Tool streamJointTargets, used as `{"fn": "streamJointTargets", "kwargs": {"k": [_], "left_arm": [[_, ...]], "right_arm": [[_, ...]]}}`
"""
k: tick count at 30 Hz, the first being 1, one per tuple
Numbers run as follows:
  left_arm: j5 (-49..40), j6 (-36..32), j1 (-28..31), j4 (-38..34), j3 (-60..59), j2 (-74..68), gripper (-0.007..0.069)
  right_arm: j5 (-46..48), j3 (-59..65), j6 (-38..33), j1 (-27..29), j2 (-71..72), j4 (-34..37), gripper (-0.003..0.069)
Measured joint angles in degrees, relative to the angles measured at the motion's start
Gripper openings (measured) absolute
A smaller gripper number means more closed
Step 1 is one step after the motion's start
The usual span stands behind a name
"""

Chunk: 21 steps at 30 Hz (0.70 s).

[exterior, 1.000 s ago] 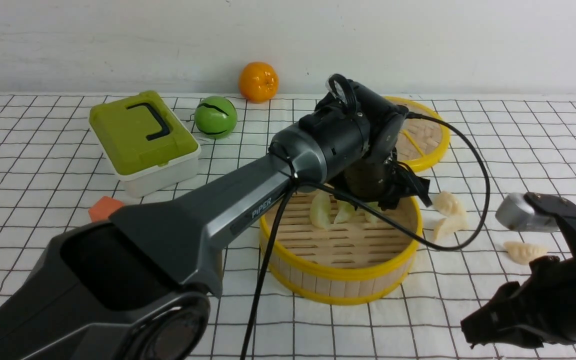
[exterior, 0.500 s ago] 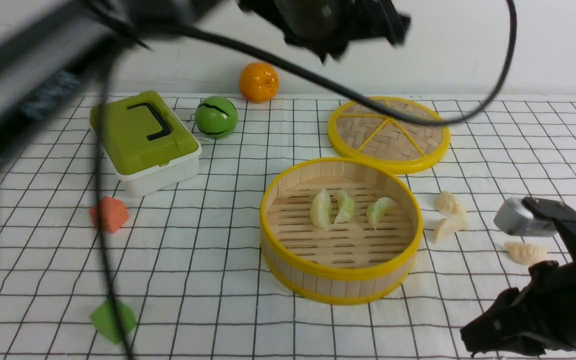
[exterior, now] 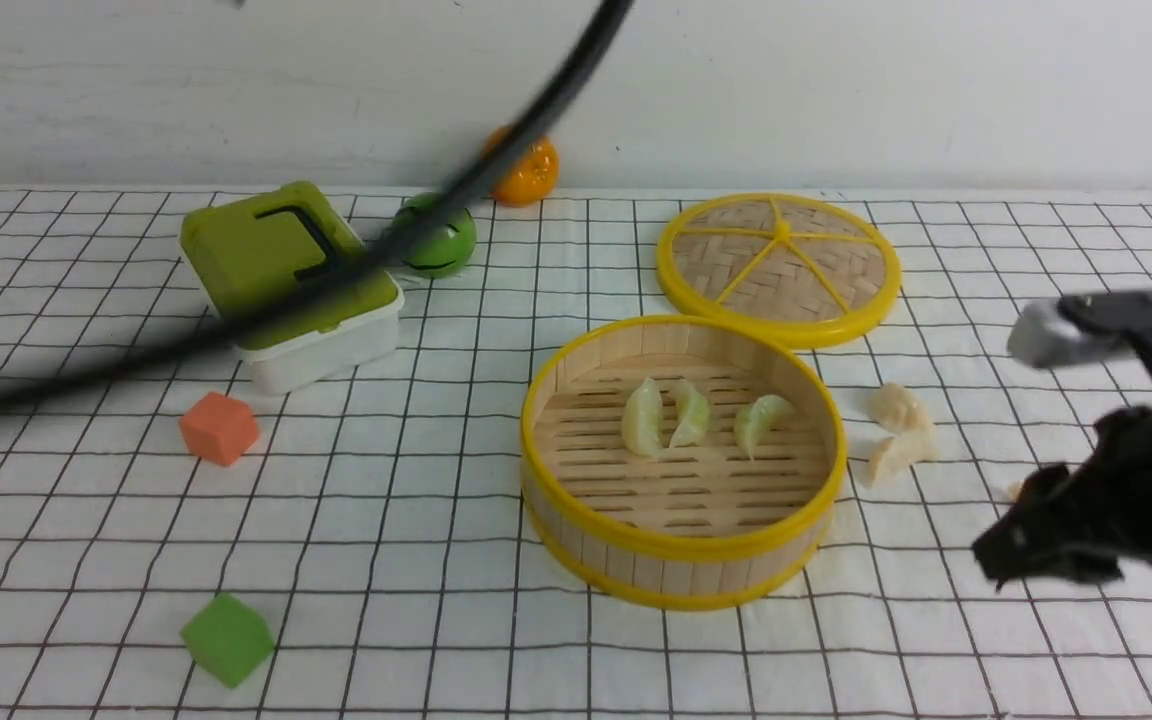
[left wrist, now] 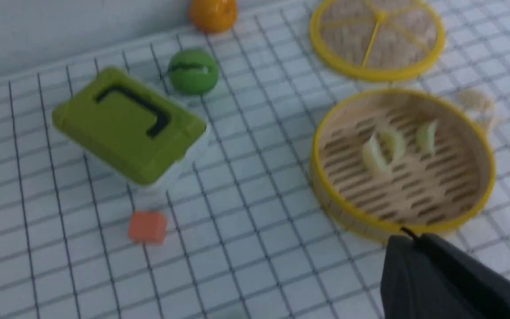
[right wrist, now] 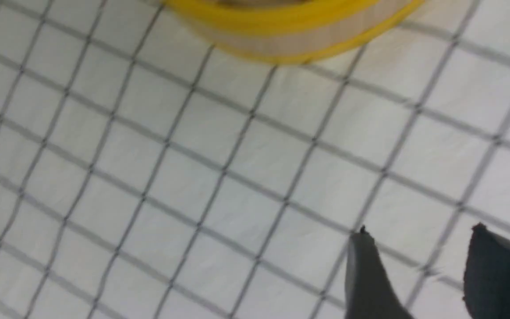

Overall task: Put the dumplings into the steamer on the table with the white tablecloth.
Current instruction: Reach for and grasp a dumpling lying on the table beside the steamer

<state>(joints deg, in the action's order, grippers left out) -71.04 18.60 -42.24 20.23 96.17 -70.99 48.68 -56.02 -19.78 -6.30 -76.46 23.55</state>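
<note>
- our left gripper is clenched, holding nothing.
- our right gripper has jaws parted above the white tablecloth.
- we see three green dumplings inside the steamer.

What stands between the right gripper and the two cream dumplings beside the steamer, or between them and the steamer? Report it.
Nothing visible. Only bare tablecloth separates the right gripper from the two cream dumplings. Toward the steamer, only its own wall must be cleared.

Left tool closed, raised; right tool parted, low.
</note>
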Motion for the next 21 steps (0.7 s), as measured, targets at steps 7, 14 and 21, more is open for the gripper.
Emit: {"fn": "streamJointTargets", "kwargs": {"k": [7,14,21], "left_arm": [[0.0,1.09,0.0,1.78,-28.75,13.6,-0.0013],[3.66,8.44,0.0,8.79,-52.22,29.24,-0.0013],[15.53,14.05,0.0,16.53,-66.75,41.52,-0.0013]], "right_arm": [[0.0,-13.57,11.89,0.05,-9.06,-14.52,0.044],[-1.92,-24.42,12.93,0.05,-25.65,-15.03,0.045],[-3.88,-33.73,10.49,0.11,-37.23,-15.36,0.0441]]}}
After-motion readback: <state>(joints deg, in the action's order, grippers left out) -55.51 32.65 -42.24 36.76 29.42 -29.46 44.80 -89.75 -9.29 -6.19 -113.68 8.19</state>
